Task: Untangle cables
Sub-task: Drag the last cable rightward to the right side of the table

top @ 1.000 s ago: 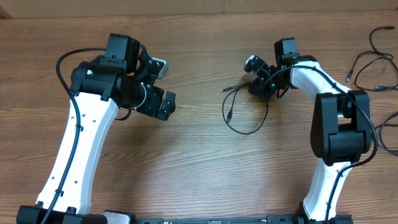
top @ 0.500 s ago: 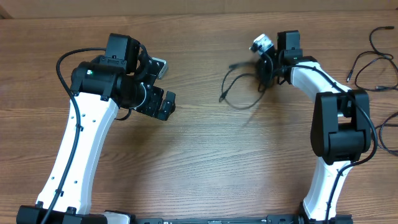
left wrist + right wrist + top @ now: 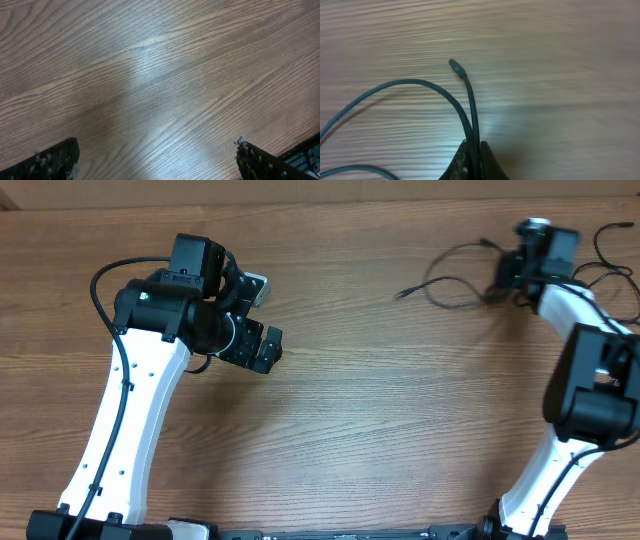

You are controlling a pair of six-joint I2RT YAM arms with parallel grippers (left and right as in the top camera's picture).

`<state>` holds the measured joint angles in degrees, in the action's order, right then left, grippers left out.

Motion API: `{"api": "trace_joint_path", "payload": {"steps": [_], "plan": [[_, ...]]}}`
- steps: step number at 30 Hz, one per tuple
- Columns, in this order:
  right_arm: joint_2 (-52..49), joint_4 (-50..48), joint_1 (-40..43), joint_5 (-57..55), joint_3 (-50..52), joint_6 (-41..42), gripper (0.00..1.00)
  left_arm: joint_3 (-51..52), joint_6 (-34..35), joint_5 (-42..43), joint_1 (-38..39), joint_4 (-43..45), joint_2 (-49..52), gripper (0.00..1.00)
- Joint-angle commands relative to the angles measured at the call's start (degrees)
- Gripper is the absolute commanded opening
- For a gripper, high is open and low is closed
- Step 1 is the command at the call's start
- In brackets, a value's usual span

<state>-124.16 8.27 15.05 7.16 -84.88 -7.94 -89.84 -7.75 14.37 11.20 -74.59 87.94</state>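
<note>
My right gripper (image 3: 512,278) (image 3: 476,159) is shut on a thin black cable (image 3: 450,278) and holds it above the table at the far right. In the right wrist view two strands of that cable (image 3: 445,95) run out from between the fingers, one ending in a small plug tip (image 3: 456,65). The cable's loop and loose ends trail to the left of the gripper. Other thin black cables (image 3: 598,280) lie at the table's right edge. My left gripper (image 3: 258,350) (image 3: 160,165) is open and empty over bare wood at the left.
The wooden table (image 3: 350,410) fills the view. The left arm (image 3: 140,380) stands at the left, the right arm (image 3: 590,380) at the right edge. More cable loops (image 3: 625,395) lie beside the right arm.
My right gripper has carried the cable up and far to the right, toward the table's back right corner. The left arm has not moved.
</note>
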Motion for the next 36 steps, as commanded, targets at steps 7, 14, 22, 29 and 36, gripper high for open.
{"api": "trace_joint_path", "payload": {"steps": [7,14,22,29,36], "plan": [[-0.50,2.82,7.15,1.03,0.00,6.67,0.04,-1.01,-1.25,0.09,-0.31,0.07,0.13,1.00],[-0.50,3.67,6.51,1.03,0.00,6.64,0.24,-1.01,-1.25,0.09,-0.31,0.07,0.13,1.00],[1.01,13.90,6.19,1.05,-5.73,6.62,1.00,-1.01,-1.25,0.09,-0.31,0.07,0.13,1.00],[7.58,24.04,5.77,5.66,-13.16,6.19,1.00,-1.01,-1.25,0.07,-0.31,0.07,0.13,1.00],[19.37,29.27,3.85,8.11,-16.11,6.23,1.00,-1.01,-1.25,0.09,-0.31,0.07,0.13,1.00]]}}
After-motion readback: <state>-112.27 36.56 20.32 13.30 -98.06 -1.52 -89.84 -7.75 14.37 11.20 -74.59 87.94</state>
